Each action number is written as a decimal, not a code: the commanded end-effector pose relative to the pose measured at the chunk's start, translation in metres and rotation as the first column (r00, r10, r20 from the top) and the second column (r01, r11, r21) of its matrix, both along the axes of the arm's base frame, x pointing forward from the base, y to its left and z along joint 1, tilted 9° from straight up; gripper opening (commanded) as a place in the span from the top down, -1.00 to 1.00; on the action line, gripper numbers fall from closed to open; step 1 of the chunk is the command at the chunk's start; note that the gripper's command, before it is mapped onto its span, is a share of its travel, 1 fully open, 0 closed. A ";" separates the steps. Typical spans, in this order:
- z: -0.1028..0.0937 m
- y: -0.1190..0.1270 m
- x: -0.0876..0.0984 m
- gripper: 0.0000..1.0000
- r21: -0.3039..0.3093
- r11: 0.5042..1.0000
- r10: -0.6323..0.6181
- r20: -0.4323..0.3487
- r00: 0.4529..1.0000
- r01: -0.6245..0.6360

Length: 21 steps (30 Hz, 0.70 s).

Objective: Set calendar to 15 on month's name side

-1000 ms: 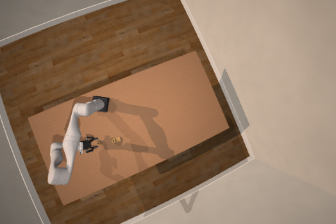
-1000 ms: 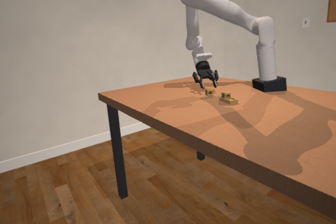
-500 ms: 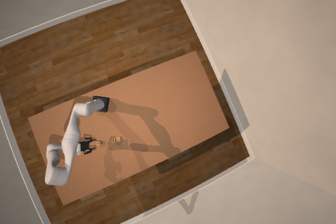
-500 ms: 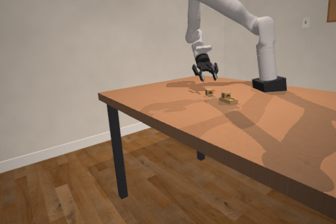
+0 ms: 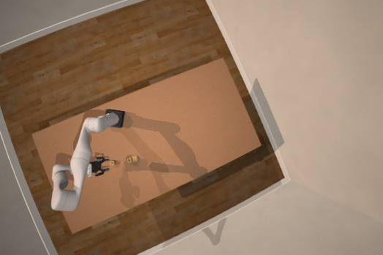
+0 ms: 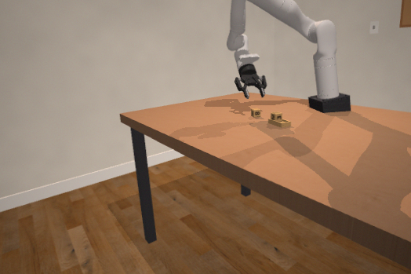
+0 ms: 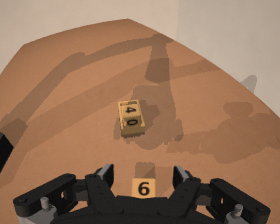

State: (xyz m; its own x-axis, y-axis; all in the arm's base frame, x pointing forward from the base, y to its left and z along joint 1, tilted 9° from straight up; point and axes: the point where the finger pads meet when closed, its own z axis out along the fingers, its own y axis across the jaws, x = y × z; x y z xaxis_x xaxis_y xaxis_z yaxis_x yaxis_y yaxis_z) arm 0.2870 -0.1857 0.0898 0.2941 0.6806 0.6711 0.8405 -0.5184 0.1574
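With my tool (image 5: 108, 166) (image 6: 256, 96) (image 7: 143, 174) wide and empty above the loose cube (image 5: 112, 163) (image 6: 256, 113) (image 7: 143, 188), low in the wrist frame, I should centre it squarely before lowering, keeping clear of the tray (image 5: 137, 158) (image 6: 280, 123) (image 7: 132, 133) at upper centre.
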 end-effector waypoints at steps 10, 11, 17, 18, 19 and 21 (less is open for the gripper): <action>0.002 0.004 0.003 -0.39 -0.141 0.990 -0.022 -0.085 0.996 0.010; 0.002 0.004 0.003 -0.39 -0.154 0.988 -0.027 -0.091 0.995 0.012; 0.004 0.004 0.003 -0.39 -0.192 0.981 -0.041 -0.108 0.993 0.019; 0.004 0.004 0.003 -0.39 -0.197 0.980 -0.043 -0.111 0.993 0.020; 0.004 0.004 0.003 -0.39 -0.202 0.979 -0.045 -0.112 0.993 0.021; 0.004 0.004 0.003 -0.39 -0.206 0.978 -0.046 -0.114 0.992 0.022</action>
State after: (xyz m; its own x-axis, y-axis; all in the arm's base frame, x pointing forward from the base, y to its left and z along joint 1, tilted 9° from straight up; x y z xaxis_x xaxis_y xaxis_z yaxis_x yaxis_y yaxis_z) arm 0.2852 -0.1865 0.0904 0.4027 0.7794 0.4799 0.8357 -0.5270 0.1546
